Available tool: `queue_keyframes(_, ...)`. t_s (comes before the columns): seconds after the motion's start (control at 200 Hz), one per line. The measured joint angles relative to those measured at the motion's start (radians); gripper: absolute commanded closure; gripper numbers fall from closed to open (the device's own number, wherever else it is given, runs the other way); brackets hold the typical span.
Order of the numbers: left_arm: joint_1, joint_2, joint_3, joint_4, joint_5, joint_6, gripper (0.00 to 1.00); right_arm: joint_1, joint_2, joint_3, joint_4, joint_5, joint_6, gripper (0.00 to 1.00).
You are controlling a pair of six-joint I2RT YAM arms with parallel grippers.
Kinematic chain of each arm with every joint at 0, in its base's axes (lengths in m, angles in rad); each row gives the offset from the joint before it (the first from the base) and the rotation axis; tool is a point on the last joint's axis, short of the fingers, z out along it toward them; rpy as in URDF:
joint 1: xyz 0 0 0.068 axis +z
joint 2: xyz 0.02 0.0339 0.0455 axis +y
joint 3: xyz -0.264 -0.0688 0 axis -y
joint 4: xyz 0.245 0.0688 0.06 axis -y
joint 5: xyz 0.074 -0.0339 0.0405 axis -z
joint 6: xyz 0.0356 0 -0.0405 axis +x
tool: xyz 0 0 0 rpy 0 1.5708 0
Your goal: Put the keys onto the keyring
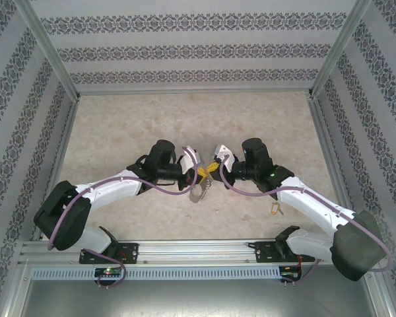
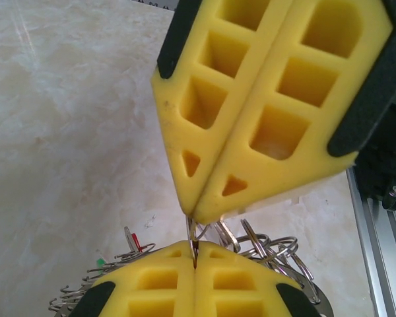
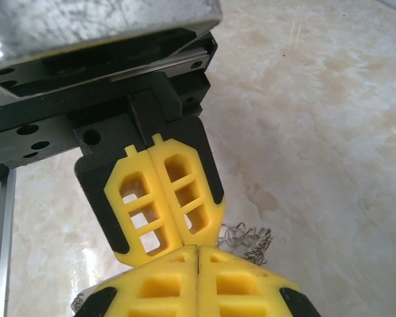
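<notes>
My two grippers meet tip to tip above the middle of the table. The left gripper (image 1: 202, 173) (image 2: 195, 256) is shut on a thin silver loop of the keyring (image 2: 270, 254). That loop runs up into the closed tips of the right gripper (image 1: 212, 168) (image 2: 197, 214). The keyring (image 1: 199, 191) hangs below them as a tangle of small metal rings. Keys with a red tag (image 2: 136, 241) and a green tag (image 2: 100, 262) dangle from it. In the right wrist view the right gripper (image 3: 197, 249) is shut against the left gripper (image 3: 188, 241), with ring bits (image 3: 251, 241) beyond.
A small tagged key (image 1: 274, 209) lies on the marble tabletop (image 1: 185, 119) beside the right arm. Patterned walls close in the back and both sides. An aluminium rail (image 1: 198, 249) runs along the near edge by the arm bases.
</notes>
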Motion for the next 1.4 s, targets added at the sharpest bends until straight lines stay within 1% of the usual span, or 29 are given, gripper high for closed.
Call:
queue_keyframes(0.4,0.006,0.0,0.0,0.01,-0.007,0.0,1.0,0.0,-0.005,0.0,-0.001,0.101,0.019,1.0)
queue_keyframes(0.684,0.006,0.0,-0.005,0.039,-0.02,0.0,1.0,0.0,-0.005,0.0,-0.016,0.124,0.019,1.0)
queue_keyframes(1.079,0.005,0.009,-0.097,0.237,-0.077,-0.071,1.0,0.013,-0.005,0.0,-0.016,0.147,0.022,1.0)
queue_keyframes(1.204,0.005,0.023,-0.111,0.284,-0.084,-0.09,0.95,0.022,-0.007,0.001,-0.018,0.157,0.021,1.0)
queue_keyframes(1.324,0.005,0.035,-0.118,0.314,-0.083,-0.105,0.92,0.028,-0.011,0.01,-0.026,0.162,0.021,1.0)
queue_keyframes(1.399,0.005,0.037,-0.119,0.32,-0.084,-0.111,0.92,0.032,-0.013,0.013,-0.031,0.163,0.018,1.0)
